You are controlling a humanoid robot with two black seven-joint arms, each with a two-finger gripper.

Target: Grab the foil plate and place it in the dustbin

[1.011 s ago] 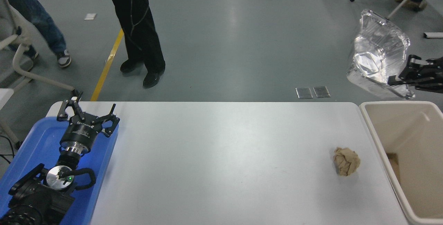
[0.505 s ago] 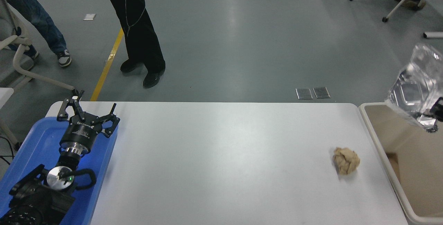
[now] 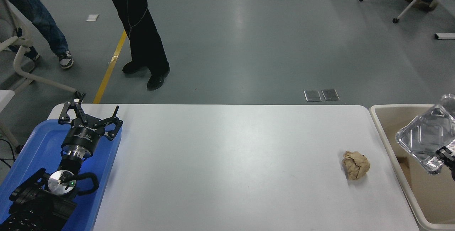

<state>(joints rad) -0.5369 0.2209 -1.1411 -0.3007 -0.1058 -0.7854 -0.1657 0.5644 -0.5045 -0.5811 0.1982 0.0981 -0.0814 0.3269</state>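
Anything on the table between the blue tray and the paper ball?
No. In the head view, the white table is bare between the blue tray and the brown paper ball.

Bright, even overhead indoor light; frame mostly sharp.

Soft white glare streaks on the grey floor (image 3: 241,17) at top centre, and a broad pale sheen across the white table (image 3: 220,160). Shadows are faint and short: a small one under the crumpled brown paper ball (image 3: 356,165). The foil plate (image 3: 428,140) at the right edge throws bright specular highlights and looks slightly soft. A small green LED glows on the left arm (image 3: 71,183). No obvious edge distortion.
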